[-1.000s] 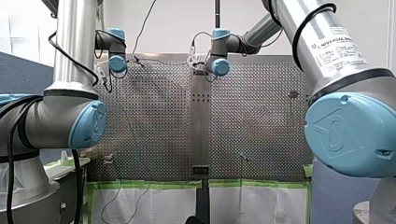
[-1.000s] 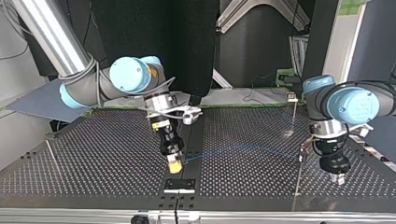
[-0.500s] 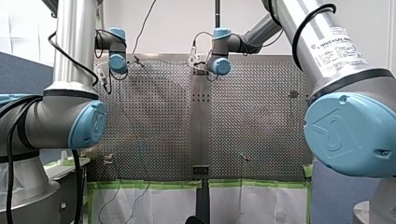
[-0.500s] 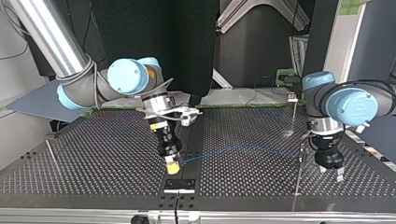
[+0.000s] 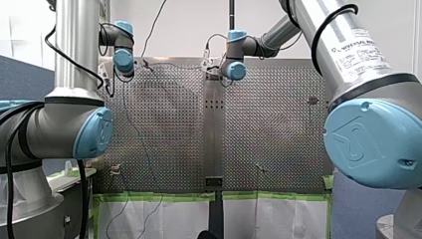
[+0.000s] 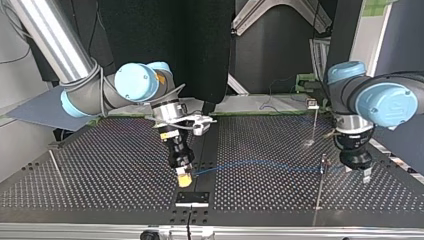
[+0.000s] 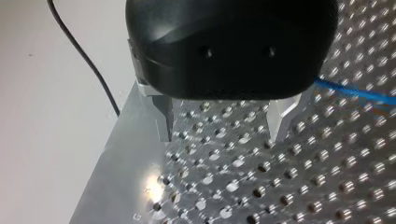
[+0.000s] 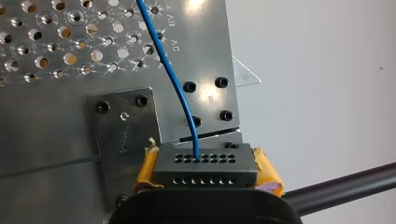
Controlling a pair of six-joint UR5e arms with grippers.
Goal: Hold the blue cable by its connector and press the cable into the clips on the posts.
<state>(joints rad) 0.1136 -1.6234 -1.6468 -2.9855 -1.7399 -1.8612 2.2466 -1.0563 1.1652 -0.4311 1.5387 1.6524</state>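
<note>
The blue cable [image 6: 260, 162] stretches low over the perforated table [image 6: 110, 170] from my right gripper [image 6: 185, 178] to a thin post [image 6: 322, 166] at the top view's right. In the right wrist view my right gripper [image 8: 205, 171] is shut with its yellow pads [image 8: 145, 169] on the black connector [image 8: 205, 164], and the blue cable [image 8: 180, 93] leaves the connector's face. My left gripper [image 6: 359, 173] hangs just beyond that post, open. In the left wrist view its metal fingers [image 7: 163, 119] stand apart with nothing between them, and the blue cable [image 7: 355, 93] passes beside them.
A second post with a clip on top [image 6: 313, 105] stands further back at the top view's right. A thin rod [image 6: 55, 167] stands at that view's left. A small black plate [image 6: 192, 198] lies under my right gripper near the table's edge.
My left gripper has opened, risen and drawn slightly back from the post. My right gripper holds the connector almost where it was.
</note>
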